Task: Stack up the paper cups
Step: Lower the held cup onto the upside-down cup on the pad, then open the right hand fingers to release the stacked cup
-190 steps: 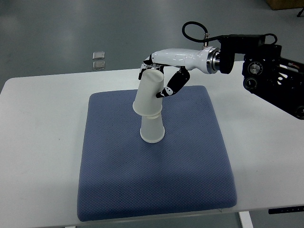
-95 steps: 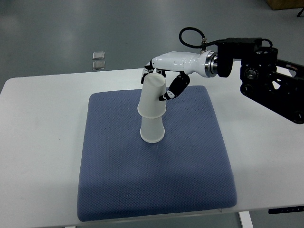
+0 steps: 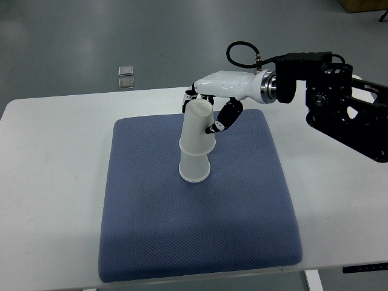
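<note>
Bright, even overhead light; soft, faint shadows.

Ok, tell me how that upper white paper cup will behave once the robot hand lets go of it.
The upper white paper cup, upside down and held by the right robot hand, looks thin and light, so it would probably crush under a hard squeeze. It sits only partly over the lower white paper cup and leans slightly, so it may tip. The soft blue cushion pad likely adds wobble.

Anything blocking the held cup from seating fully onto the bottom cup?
Nothing visible does. The right hand grips the upper cup, already partly over the lower cup on the blue mat. No other object near the stack.
</note>
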Action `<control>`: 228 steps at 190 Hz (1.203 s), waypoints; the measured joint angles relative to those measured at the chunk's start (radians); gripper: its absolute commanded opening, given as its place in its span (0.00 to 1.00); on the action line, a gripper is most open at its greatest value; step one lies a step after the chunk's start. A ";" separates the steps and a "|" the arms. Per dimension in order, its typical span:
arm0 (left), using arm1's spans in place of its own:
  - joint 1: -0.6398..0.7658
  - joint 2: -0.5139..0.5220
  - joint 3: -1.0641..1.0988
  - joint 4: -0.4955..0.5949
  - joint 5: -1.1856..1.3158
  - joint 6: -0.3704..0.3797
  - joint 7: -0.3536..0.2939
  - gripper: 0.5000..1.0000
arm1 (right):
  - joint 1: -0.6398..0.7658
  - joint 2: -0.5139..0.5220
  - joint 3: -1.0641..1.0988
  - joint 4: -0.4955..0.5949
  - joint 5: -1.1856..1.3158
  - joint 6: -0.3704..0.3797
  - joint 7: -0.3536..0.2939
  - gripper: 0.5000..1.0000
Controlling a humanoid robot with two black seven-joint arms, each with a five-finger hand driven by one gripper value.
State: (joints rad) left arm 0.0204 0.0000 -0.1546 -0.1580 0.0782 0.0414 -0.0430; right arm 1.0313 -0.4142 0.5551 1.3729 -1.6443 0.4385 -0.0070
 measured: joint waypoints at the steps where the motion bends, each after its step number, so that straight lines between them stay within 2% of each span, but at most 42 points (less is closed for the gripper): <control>1: 0.000 0.000 0.000 0.000 0.000 0.000 0.000 1.00 | 0.000 0.000 0.000 0.000 0.000 0.000 0.000 0.00; 130: 0.000 0.000 0.000 0.000 0.000 0.000 0.000 1.00 | -0.053 0.024 0.000 -0.008 -0.009 -0.022 -0.015 0.00; 157: 0.000 0.000 0.000 0.000 0.000 0.000 0.000 1.00 | -0.064 0.035 0.000 -0.011 -0.009 -0.034 -0.016 0.18; 172: 0.000 0.000 0.000 0.000 0.000 0.000 0.000 1.00 | -0.066 0.037 0.000 -0.012 -0.008 -0.038 -0.016 0.46; 186: 0.000 0.000 0.000 0.000 0.000 0.000 0.000 1.00 | -0.066 0.037 0.001 -0.012 -0.005 -0.039 -0.016 0.61; 193: 0.000 0.000 0.000 0.000 0.000 0.000 0.000 1.00 | -0.067 0.037 0.002 -0.012 -0.003 -0.039 -0.016 0.72; 206: 0.000 0.000 0.000 0.000 0.000 0.000 0.000 1.00 | -0.071 0.037 0.002 -0.012 0.000 -0.037 -0.015 0.79; 228: 0.000 0.000 0.000 0.000 0.000 0.000 0.000 1.00 | -0.074 0.037 0.002 -0.011 0.004 -0.030 -0.014 0.81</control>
State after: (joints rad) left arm 0.0203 0.0000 -0.1544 -0.1580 0.0782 0.0414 -0.0429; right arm 0.9577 -0.3773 0.5569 1.3615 -1.6407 0.4083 -0.0212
